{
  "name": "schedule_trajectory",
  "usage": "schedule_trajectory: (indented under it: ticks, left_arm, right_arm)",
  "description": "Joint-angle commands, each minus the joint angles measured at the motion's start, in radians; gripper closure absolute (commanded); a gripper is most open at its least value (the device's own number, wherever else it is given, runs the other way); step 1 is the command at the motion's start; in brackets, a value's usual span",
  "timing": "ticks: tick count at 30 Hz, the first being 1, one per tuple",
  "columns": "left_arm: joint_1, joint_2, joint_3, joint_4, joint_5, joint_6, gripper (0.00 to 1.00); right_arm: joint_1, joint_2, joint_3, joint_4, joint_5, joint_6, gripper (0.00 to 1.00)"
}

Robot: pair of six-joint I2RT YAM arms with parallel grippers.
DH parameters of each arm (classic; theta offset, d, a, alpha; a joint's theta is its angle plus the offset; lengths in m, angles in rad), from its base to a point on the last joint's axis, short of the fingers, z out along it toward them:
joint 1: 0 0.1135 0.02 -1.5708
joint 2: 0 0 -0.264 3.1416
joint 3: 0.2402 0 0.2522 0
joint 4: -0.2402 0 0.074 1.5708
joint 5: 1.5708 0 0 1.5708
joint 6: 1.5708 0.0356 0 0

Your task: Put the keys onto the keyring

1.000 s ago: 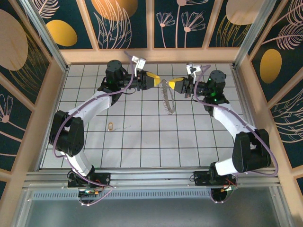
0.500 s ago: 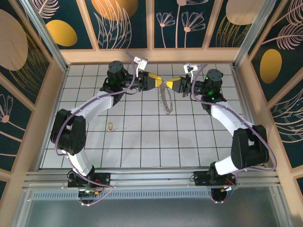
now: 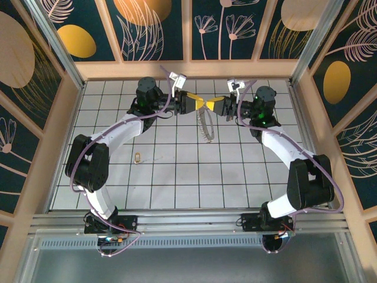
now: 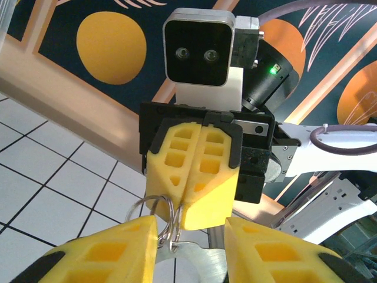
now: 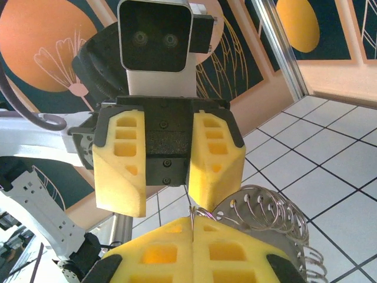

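The keyring (image 3: 204,125), a stiff, flat metal loop with thin, slick wire coils along its edge that will likely swing and twist, hangs above the far middle of the surface (image 3: 177,183). It looks best pinched at 1 top coil, where the right arm's fingers (image 5: 159,253) are clenched on it. The left arm's fingers (image 5: 121,162) stand released either side of that coil, the 2 arms having closed in tip to tip, while the key (image 3: 137,157) stays on the surface, well apart.
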Motion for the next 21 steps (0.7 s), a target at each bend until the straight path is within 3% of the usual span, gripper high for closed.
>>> schedule_trajectory:
  ticks: [1, 7, 14, 21]
  left_arm:
    - [-0.009, 0.004, 0.035, 0.043, 0.037, -0.007, 0.66]
    - [-0.016, 0.003, 0.035, 0.043, 0.045, -0.003, 0.68]
    - [-0.017, 0.004, 0.029, 0.029, 0.057, 0.011, 0.79]
    - [-0.028, 0.029, 0.055, 0.005, 0.068, 0.023, 0.76]
  right_arm:
    - [0.008, 0.009, 0.044, 0.05, 0.005, -0.008, 1.0]
    - [0.008, 0.014, 0.045, 0.044, 0.013, -0.013, 1.0]
    - [0.007, 0.018, 0.044, 0.038, 0.016, -0.016, 1.0]
    - [0.008, 0.018, 0.049, 0.036, 0.012, -0.013, 1.0]
